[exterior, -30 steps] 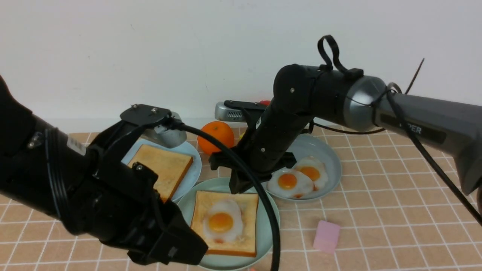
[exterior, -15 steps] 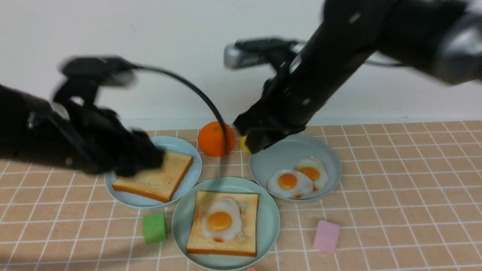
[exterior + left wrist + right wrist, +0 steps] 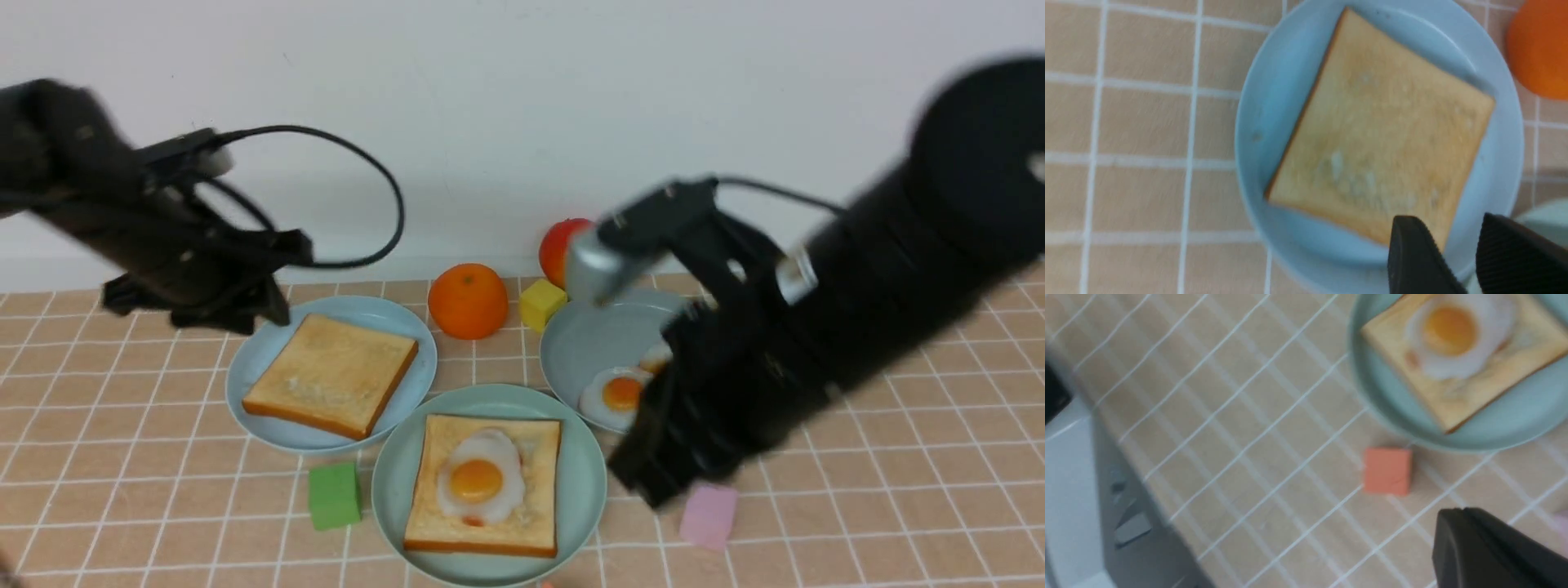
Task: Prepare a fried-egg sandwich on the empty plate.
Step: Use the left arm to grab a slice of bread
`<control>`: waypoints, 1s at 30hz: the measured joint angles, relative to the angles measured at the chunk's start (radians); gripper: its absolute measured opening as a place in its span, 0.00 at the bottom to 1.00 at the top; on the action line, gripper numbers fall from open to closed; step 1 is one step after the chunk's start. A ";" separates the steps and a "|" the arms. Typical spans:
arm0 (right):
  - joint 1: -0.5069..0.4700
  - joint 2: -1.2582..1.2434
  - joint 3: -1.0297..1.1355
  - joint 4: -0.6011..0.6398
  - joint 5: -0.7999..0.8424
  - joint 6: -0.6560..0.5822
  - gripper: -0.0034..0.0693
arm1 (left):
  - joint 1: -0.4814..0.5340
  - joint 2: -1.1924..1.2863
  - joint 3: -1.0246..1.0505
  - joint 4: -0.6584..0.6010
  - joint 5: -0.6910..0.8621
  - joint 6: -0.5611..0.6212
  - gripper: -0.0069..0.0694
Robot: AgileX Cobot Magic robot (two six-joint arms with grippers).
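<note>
Right, the mint-green plate [image 3: 390,482] sits front and centre, carrying one bread slice [image 3: 535,523] with the egg [image 3: 478,478] flat on top, yolk up. The second slice [image 3: 331,376] lies bare on the sky-blue plate [image 3: 253,359], just back and to the left. In the wrist view the left gripper [image 3: 1453,222] hangs over a corner of that slice, its fingers a narrow gap apart with nothing between them. The right gripper [image 3: 653,478] is raised beside the mint-green plate, near the pink cube [image 3: 709,516]. It blurs into one dark mass, but it is closed. Behind it, the grey-blue plate [image 3: 584,343] holds spare eggs [image 3: 620,394].
</note>
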 joint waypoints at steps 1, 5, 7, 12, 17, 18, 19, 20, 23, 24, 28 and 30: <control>0.000 -0.033 0.045 0.026 -0.011 -0.024 0.03 | 0.000 0.084 -0.077 0.010 0.027 0.000 0.44; 0.000 -0.065 0.078 0.039 -0.014 -0.037 0.03 | 0.000 0.168 -0.157 0.048 0.060 0.000 0.49; 0.000 -0.086 0.087 0.045 -0.011 -0.038 0.03 | 0.000 0.226 -0.207 0.092 0.082 0.000 0.55; 0.000 -0.107 0.087 0.057 -0.002 -0.038 0.03 | 0.000 0.300 -0.236 0.143 0.082 0.000 0.60; 0.000 -0.111 0.087 0.067 0.014 -0.038 0.04 | 0.000 0.356 -0.242 0.145 0.082 0.000 0.60; 0.000 -0.114 0.087 0.068 0.016 -0.038 0.04 | 0.001 0.357 -0.247 0.145 0.091 0.001 0.58; 0.000 -0.116 0.087 0.069 0.016 -0.038 0.04 | 0.001 0.358 -0.247 0.145 0.092 0.002 0.57; 0.000 -0.115 0.087 0.070 0.017 -0.038 0.04 | 0.001 0.358 -0.248 0.144 0.093 0.003 0.56; 0.000 -0.115 0.087 0.074 0.018 -0.038 0.04 | 0.001 0.356 -0.252 0.138 0.106 0.019 0.41; 0.000 -0.115 0.087 0.074 0.018 -0.038 0.05 | 0.002 0.352 -0.254 0.138 0.112 0.020 0.34; 0.000 -0.115 0.087 0.078 0.019 -0.038 0.05 | 0.009 0.320 -0.250 0.146 0.143 0.020 0.11; 0.000 -0.115 0.087 0.078 0.019 -0.038 0.05 | 0.010 0.273 -0.244 0.147 0.147 0.020 0.08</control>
